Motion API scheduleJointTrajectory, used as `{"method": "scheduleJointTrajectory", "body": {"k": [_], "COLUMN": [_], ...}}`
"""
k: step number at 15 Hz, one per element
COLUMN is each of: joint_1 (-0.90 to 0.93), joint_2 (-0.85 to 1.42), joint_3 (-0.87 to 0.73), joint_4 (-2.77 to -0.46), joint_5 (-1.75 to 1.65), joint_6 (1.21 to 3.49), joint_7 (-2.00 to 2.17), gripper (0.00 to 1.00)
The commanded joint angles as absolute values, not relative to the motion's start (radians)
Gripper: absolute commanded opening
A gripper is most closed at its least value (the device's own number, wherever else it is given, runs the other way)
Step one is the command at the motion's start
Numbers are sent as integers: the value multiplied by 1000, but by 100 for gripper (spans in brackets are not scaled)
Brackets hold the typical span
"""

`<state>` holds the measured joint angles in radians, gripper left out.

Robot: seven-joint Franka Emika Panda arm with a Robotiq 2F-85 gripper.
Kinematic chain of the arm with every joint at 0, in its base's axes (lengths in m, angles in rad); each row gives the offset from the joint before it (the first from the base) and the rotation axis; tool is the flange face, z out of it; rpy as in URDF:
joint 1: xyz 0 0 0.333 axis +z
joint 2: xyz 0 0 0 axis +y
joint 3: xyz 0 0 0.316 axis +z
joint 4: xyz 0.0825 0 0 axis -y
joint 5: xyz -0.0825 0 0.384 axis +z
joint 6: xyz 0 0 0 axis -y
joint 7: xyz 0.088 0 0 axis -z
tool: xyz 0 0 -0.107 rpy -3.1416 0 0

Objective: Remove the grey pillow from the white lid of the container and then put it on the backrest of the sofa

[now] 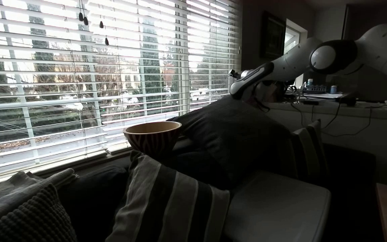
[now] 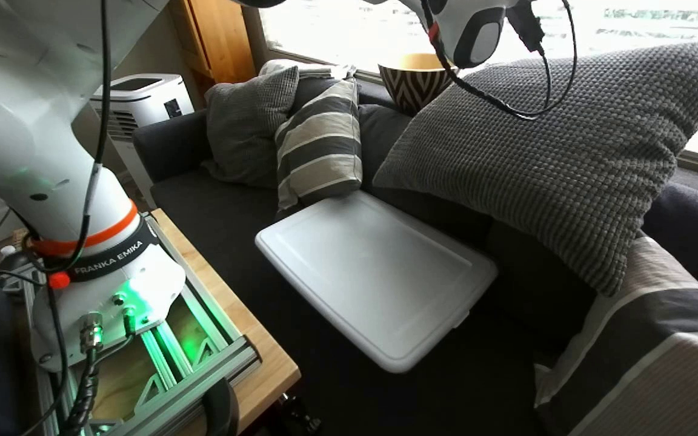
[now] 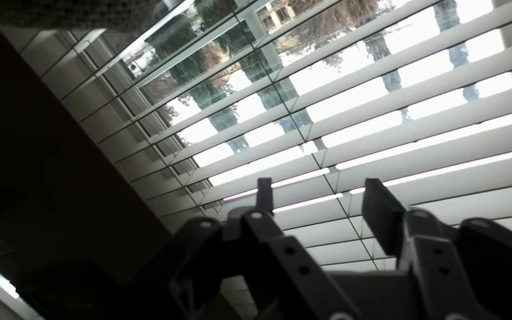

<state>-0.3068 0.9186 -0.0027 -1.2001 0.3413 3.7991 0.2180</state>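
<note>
The large dark grey pillow [image 1: 233, 134] leans slanted across the backrest of the sofa, beside the wooden bowl. It also shows with a knobbly weave in an exterior view [image 2: 561, 139], and its edge shows at the top left of the wrist view [image 3: 69, 13]. The white lid [image 2: 379, 278] lies flat with nothing on it; it also shows in an exterior view [image 1: 277, 205]. The backrest [image 2: 376, 94] is mostly hidden by pillows. The sofa [image 2: 185, 139] is dark. My gripper [image 3: 320, 192] is open and empty, above the pillow, facing the blinds.
A patterned wooden bowl [image 2: 415, 82] stands on the backrest beside the pillow. Striped pillows [image 2: 322, 142] [image 2: 658, 345] and a small textured grey cushion [image 2: 246, 127] lie on the sofa. The window blinds [image 3: 349, 133] are in front of the gripper. A cable [image 2: 506, 109] loops from the arm.
</note>
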Motion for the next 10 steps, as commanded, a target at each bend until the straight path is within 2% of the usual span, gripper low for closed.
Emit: {"method": "scheduleJointTrajectory", "body": {"k": [1,2,3,10], "joint_1": [-210,-183,-150,78], "joint_2": [822,793,765,532], "joint_3": [-108,-139,-178,-425], "joint_4": [-1285,-1317,-1350,-1666], "joint_5": [609,688,770,1211], "joint_6": [3667,3629,3597,3475], "joint_7": [2,-44,-90,-543], "gripper": [87,95,99,100]}}
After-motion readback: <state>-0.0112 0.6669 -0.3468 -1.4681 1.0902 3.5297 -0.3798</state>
